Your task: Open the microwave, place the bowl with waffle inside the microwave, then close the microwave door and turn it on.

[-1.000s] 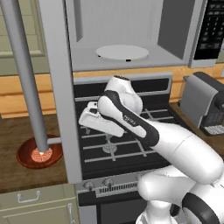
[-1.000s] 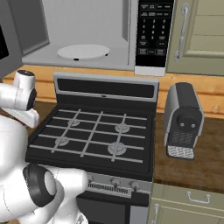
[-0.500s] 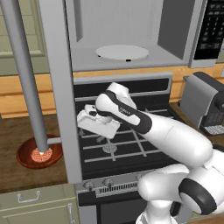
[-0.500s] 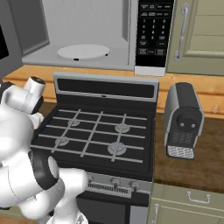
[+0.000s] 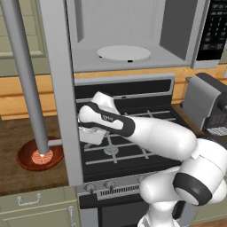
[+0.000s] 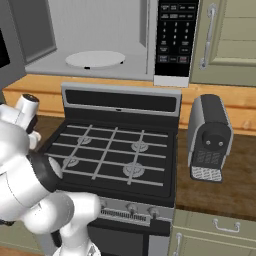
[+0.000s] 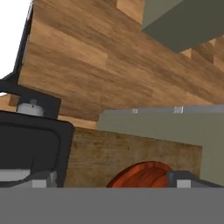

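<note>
Left of the stove, on the wooden bench: bowl, reddish-brown, with waffle inside, pinkish-orange, bright centre. Microwave above stove, microwave door swung wide open toward the left, its grey bar handle running down in front of the bowl. White turntable bare inside. Arm reaching left over stove's left burners, wrist beside door's edge. Claw low over bench near stove's left side, bowl rim showing between its tips; open or closed — cannot tell. Grey coffee machine right of stove on bench.
</note>
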You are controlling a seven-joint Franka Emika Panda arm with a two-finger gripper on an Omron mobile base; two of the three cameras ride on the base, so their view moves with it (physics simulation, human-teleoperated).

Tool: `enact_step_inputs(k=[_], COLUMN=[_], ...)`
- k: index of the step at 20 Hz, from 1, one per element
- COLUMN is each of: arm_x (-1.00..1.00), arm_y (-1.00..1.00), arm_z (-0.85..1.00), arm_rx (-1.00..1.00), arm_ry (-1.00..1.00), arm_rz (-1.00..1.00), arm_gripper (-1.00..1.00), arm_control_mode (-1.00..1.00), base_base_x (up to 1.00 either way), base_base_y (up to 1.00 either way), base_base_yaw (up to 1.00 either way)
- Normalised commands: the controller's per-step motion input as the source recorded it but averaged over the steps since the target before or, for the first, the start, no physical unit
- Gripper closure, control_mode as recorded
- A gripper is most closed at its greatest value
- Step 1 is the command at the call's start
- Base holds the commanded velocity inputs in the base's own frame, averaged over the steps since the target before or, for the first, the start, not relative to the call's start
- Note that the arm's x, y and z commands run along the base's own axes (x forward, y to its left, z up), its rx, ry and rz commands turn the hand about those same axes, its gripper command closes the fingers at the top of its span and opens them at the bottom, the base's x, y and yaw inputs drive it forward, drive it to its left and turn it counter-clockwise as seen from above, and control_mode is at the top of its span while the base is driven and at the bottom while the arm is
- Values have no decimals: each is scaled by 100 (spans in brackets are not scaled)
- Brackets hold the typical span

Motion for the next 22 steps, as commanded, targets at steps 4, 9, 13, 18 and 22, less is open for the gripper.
enact_step_inputs(k=[4, 9, 13, 18, 22], arm_x=[13, 26, 36, 48, 36], arm_y=[32, 8, 2, 26, 39], arm_z=[-30, -31, -26, -13, -6], arm_rx=[0, 0, 0, 0, -3], arm_ry=[-11, -14, -10, 0, 0], arm_rz=[5, 0, 0, 0, -1], arm_gripper=[-100, -100, -100, -100, -100], arm_control_mode=[-100, -100, -100, -100, -100], base_base_x=[0, 0, 0, 0, 0], base_base_y=[0, 0, 0, 0, 0], base_base_yaw=[0, 0, 0, 0, 0])
